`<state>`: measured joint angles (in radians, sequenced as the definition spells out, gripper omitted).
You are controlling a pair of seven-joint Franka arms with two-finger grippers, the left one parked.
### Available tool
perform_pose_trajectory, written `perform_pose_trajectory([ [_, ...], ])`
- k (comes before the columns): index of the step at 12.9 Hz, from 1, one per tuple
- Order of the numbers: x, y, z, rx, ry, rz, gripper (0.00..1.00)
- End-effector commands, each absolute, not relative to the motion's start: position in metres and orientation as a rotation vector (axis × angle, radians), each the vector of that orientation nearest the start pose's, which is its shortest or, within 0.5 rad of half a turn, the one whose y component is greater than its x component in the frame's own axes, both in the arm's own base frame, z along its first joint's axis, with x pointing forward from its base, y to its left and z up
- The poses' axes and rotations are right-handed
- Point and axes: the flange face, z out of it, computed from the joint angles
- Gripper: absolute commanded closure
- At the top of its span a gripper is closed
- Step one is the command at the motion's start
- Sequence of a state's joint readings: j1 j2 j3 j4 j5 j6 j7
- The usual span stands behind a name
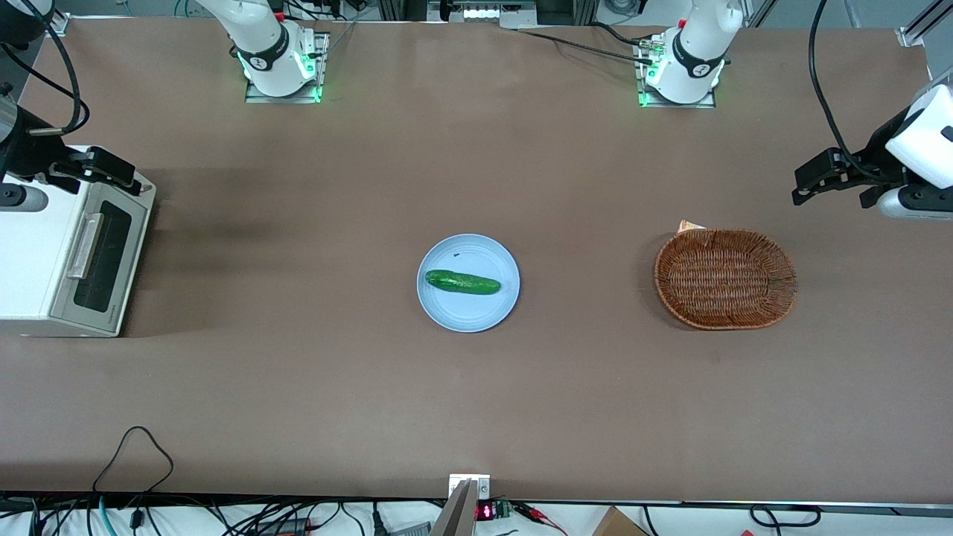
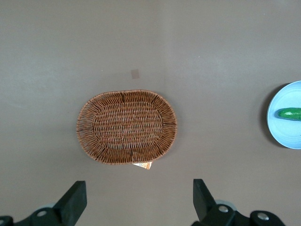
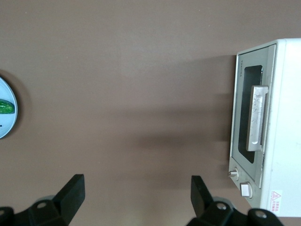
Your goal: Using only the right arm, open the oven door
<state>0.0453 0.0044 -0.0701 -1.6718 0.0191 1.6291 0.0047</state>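
Observation:
The cream-white toaster oven [image 1: 45,246] stands at the working arm's end of the table. Its oven door [image 1: 104,257] is shut, with the dark glass and the silver bar handle [image 1: 84,246] facing the table's middle. The right arm's gripper [image 1: 123,175] hovers over bare table beside the oven's door, at the end farther from the front camera, touching nothing. In the right wrist view the gripper [image 3: 137,188] is open with only bare table between its fingers [image 3: 75,188]. The oven door [image 3: 242,122], its handle [image 3: 257,117] and two knobs [image 3: 233,173] stand off to the side of the gripper.
A light blue plate [image 1: 447,313] with a cucumber [image 1: 461,282] on it sits at the table's middle. A wicker basket [image 1: 782,260] lies toward the parked arm's end. Brown table surface stretches between the oven and the plate.

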Motion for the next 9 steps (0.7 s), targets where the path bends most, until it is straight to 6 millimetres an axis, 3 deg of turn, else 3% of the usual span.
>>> perform_pose_trajectory([
  [1, 0.5579, -0.0112, 0.5847, -3.127, 0.066, 0.082, 0.0],
  [9, 0.5584, -0.0153, 0.5829, -3.117, 0.084, 0.088, 0.0],
])
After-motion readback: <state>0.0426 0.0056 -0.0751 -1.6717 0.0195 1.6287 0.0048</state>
